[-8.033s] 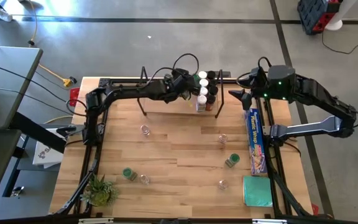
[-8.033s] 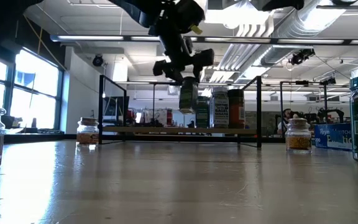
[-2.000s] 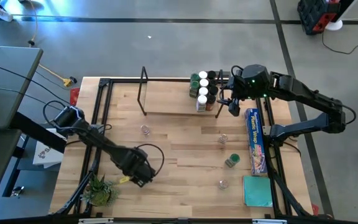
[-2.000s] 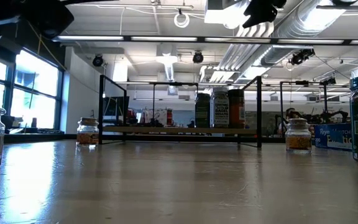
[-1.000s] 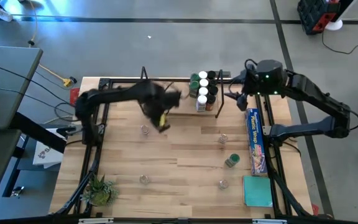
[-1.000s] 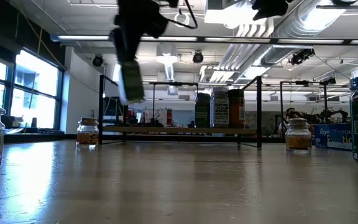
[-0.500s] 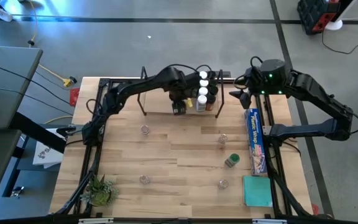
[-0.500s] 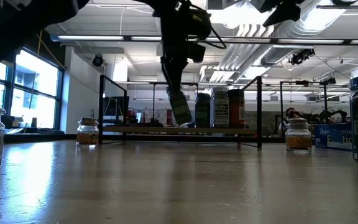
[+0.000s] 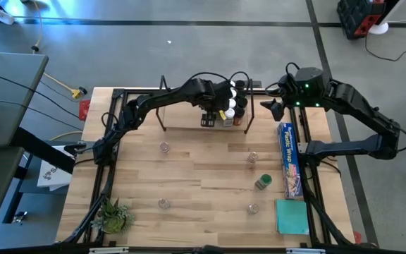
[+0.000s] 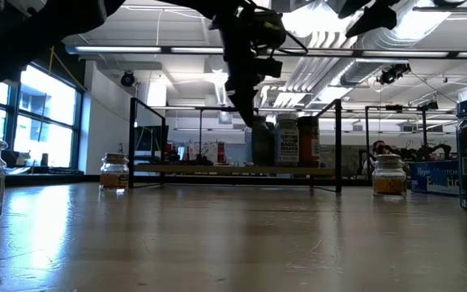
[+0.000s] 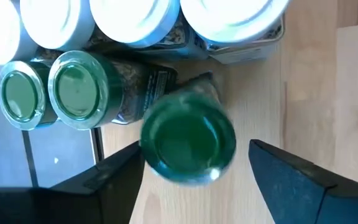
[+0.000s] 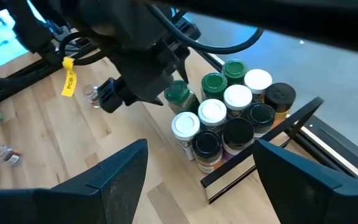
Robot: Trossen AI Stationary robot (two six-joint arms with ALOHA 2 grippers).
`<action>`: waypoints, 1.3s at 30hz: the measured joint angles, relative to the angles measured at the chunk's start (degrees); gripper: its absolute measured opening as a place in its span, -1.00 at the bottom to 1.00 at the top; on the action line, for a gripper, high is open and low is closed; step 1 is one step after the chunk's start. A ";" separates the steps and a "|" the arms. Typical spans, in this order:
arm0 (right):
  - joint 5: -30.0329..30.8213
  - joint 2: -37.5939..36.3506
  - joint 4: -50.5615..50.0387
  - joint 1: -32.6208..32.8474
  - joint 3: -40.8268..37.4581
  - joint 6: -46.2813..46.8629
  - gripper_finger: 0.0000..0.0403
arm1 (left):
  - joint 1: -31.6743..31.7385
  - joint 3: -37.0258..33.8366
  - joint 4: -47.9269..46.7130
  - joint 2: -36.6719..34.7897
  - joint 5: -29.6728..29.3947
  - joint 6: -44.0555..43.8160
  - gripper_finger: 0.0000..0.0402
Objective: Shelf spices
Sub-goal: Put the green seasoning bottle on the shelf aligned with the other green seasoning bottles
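Note:
My left gripper (image 11: 194, 144) hangs open over the middle of the shelf (image 9: 185, 121), a pale board between black wire end frames. A green-lidded spice jar (image 11: 188, 143) stands tilted and blurred between its fingers, its body slanting toward the cluster of jars (image 9: 232, 99) with green, white and dark lids. Bare board shows between the lid and one finger (image 11: 291, 180). The right wrist view shows the same jar (image 12: 178, 94) leaning below the left gripper. My right gripper (image 12: 197, 186) hovers open above the table's far right, past the shelf's end. My left gripper: its fingers point down on either side of the green-lidded jar's lid (image 11: 160, 152). One side shows a gap. On the other side I cannot tell whether the finger (image 11: 114, 177) touches the lid.
Loose jars stand on the table: clear-lidded ones (image 9: 164, 147), (image 9: 252, 156), (image 9: 163, 203), (image 9: 252, 208) and a green-lidded one (image 9: 263, 183). A blue plastic-wrap box (image 9: 290, 159) and a teal pad (image 9: 291, 216) lie along the right edge. A small plant (image 9: 113, 215) sits near left.
My left arm has swung from the table's near left toward the far middle, carrying the green-lidded jar to the shelf. Half a second ago the jar hung tilted just left of the cluster; now it is lower, right against the cluster.

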 joint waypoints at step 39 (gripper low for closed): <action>2.20 0.03 -0.10 0.00 0.02 -3.63 0.42 | 2.93 -0.30 2.32 -3.38 7.74 -50.81 0.17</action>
